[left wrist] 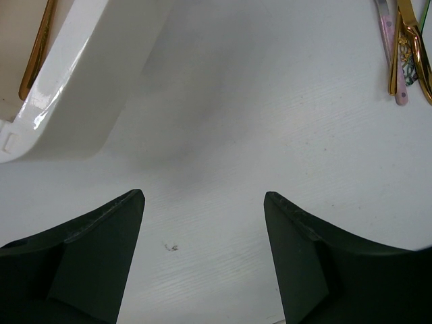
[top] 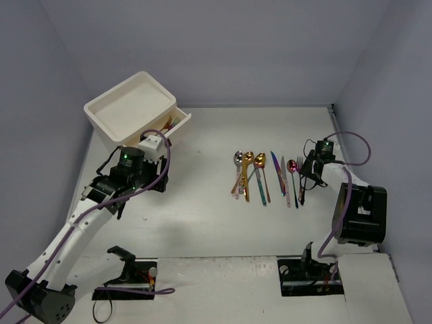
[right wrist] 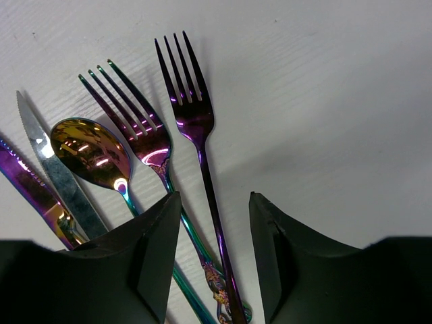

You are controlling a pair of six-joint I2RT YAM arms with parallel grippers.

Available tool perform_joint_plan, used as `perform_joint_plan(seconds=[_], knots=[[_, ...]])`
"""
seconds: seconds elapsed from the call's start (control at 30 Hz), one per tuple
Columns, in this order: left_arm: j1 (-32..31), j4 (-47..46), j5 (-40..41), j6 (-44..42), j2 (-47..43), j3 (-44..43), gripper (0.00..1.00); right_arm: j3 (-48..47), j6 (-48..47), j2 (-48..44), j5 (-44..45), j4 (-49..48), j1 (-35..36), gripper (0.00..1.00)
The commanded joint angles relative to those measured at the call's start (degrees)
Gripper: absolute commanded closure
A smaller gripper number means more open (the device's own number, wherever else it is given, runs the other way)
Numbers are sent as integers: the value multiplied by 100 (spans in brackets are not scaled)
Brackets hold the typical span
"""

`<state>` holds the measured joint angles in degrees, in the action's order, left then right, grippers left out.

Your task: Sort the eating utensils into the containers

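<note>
Purple fork (right wrist: 194, 118), laid tines toward 12 o'clock at the right end of the utensils (top: 266, 177), is straddled at its handle by the nearer right gripper (right wrist: 212, 202), jaws parted, while the left gripper (left wrist: 204, 199) is held open.

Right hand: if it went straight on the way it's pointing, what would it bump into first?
Probably the purple fork: its thin handle lies right between the right hand's open fingers, on the white table. Depth is hard to judge.

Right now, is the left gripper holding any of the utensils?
No: the left gripper stands open over the table with nothing between its fingers, the nearest utensils lying well off to one side.
</note>
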<state>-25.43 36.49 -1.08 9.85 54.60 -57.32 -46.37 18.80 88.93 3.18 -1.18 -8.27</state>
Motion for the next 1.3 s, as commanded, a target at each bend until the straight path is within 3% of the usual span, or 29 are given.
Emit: perform_joint_plan(seconds=[0.0,0.6,0.73,0.87,0.93,1.2,1.27], knots=[[29,-353,38,79,33,-60,31,44,-39,101,230,-247,1,60],[29,-336,21,71,86,-43,31,-145,106,522,316,-75,36,68],[29,-336,24,75,82,-38,31,-180,49,574,345,-89,28,77],[29,-340,29,83,95,-16,31,-215,10,577,359,-84,10,96],[29,-336,22,80,109,-9,31,-251,-20,523,359,-91,10,100],[21,-355,-115,501,100,-51,31,-480,36,-607,442,17,222,100],[-3,-396,-305,799,62,-48,31,-564,124,-1222,448,59,591,100]])
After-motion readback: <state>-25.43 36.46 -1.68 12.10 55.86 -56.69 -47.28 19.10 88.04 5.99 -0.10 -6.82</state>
